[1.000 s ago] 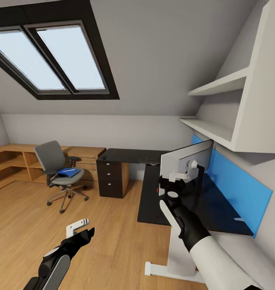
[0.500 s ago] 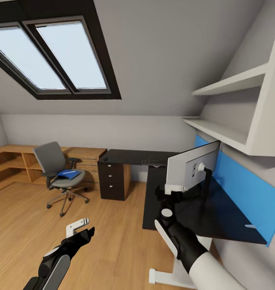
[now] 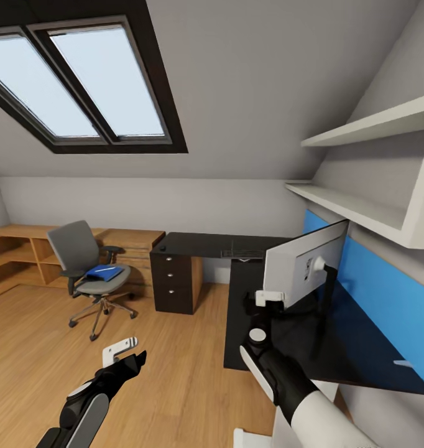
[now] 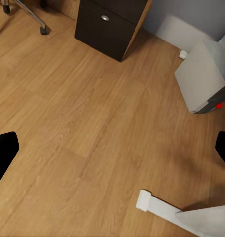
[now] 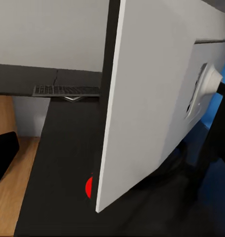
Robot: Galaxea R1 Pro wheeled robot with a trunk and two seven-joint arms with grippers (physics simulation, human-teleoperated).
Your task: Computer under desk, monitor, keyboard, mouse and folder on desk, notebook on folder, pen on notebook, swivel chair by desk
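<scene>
Monitor placement on the desk, with the chair items awaiting transfer.

The monitor (image 3: 305, 264), seen from its pale back, is held by the right gripper (image 3: 269, 300) at its lower corner and stands over the black desk (image 3: 361, 361); against the views of a second before, the monitor is seen further along the desk toward the blue wall panel (image 3: 386, 292). How wide the right fingers are set cannot be told. The left gripper (image 3: 122, 353) hangs apart and empty over the wooden floor (image 3: 175, 348). The keyboard (image 3: 242, 254) lies on the desk's far wing. The blue folder (image 3: 102, 271) rests on the swivel chair (image 3: 87, 274), well apart from the desk.
</scene>
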